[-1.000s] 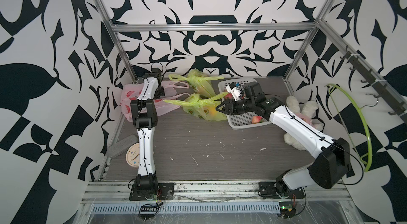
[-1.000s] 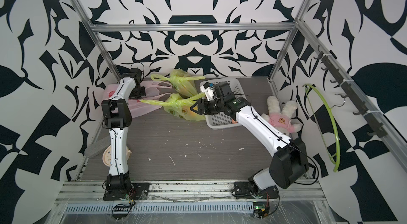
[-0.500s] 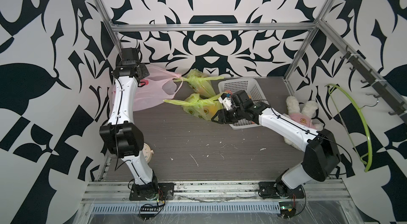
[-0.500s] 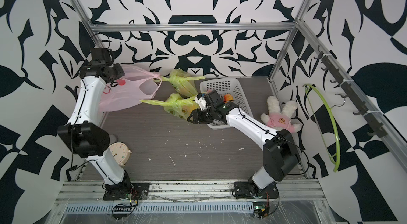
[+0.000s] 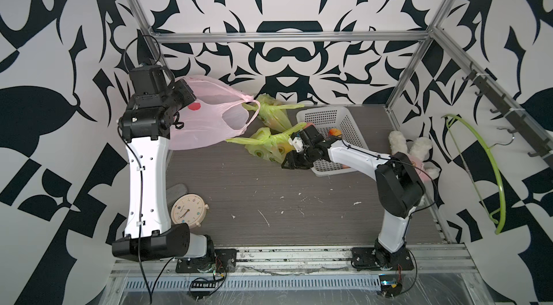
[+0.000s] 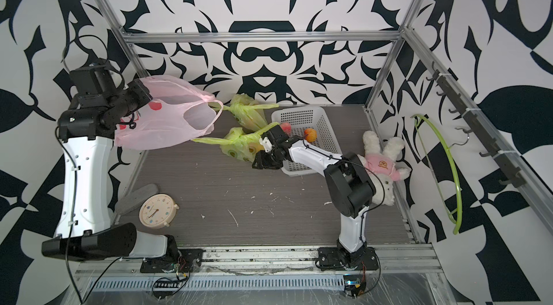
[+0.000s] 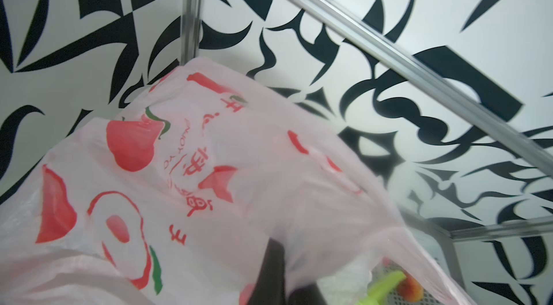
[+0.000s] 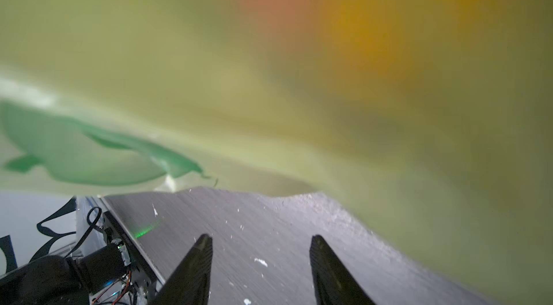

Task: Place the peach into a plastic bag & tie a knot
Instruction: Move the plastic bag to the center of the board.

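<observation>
The peach (image 6: 310, 134) lies in the basket (image 6: 299, 111), which stands near the far right corner of the table (image 5: 239, 186). A second peach (image 6: 285, 127) lies in the same basket, partly hidden behind the right arm.

The pink bag (image 5: 203, 129) hangs in the air over the far left corner of the table. The left end effector (image 6: 143, 95) is closed on it and holds it up. In the left wrist view the bag with its red print fills about half of the picture. Its handles stretch toward the far green bag (image 5: 273, 111) and reach it, but we cannot tell if they are caught on it.

The near green bag (image 5: 266, 146) lies knotted on the table, just beside the basket on its left side. The right end effector (image 5: 285, 164) is low over the table, just beside this bag and the near corner of the basket. In the right wrist view its jaws stand apart with nothing between them.

A clock (image 5: 188, 209) lies near the left edge, and a plush rabbit (image 6: 383, 162) lies at the right edge.
</observation>
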`<action>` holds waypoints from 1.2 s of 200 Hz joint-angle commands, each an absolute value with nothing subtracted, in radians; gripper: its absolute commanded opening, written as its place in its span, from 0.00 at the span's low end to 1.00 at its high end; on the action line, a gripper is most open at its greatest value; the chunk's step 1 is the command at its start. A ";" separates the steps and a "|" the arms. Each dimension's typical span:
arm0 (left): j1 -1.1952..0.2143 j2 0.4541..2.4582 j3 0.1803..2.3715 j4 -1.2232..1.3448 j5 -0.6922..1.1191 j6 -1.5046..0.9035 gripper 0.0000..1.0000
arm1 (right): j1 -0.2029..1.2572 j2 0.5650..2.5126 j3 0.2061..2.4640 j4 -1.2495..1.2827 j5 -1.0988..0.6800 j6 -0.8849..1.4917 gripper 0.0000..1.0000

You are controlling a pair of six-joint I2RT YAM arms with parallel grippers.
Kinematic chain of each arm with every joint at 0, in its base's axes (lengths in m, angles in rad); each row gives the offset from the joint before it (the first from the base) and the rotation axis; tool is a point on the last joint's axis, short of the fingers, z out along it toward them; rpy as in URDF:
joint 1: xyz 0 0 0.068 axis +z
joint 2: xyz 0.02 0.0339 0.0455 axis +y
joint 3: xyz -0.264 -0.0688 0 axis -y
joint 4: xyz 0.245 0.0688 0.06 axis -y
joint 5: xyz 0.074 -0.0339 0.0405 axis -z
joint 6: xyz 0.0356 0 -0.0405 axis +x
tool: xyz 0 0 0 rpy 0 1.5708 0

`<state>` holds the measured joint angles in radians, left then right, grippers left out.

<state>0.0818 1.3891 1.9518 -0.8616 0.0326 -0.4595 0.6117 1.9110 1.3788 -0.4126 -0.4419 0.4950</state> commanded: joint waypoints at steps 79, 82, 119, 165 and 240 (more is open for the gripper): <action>-0.014 1.134 1.632 -0.890 0.448 -0.626 0.00 | 0.619 2.395 2.155 -0.478 -0.414 0.612 0.55; -0.016 1.128 1.616 -0.878 0.459 -0.634 0.00 | 0.619 2.415 2.195 -0.490 -0.425 0.614 0.55; -0.026 1.093 1.465 -0.749 0.586 -0.704 0.00 | 0.620 2.403 2.327 -0.562 -0.549 0.596 0.57; -0.031 1.080 1.350 -0.603 0.595 -0.781 0.00 | 0.576 1.987 1.885 -0.559 -0.514 0.523 0.59; -0.049 1.089 1.316 -0.531 0.519 -0.807 0.00 | 0.535 1.344 1.295 -0.581 -0.445 0.504 0.71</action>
<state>-0.0372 1.0973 1.3262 -0.5751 0.5404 -0.8001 0.5175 1.4456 1.3659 -0.5529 -0.4725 0.5285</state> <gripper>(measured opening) 0.041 0.697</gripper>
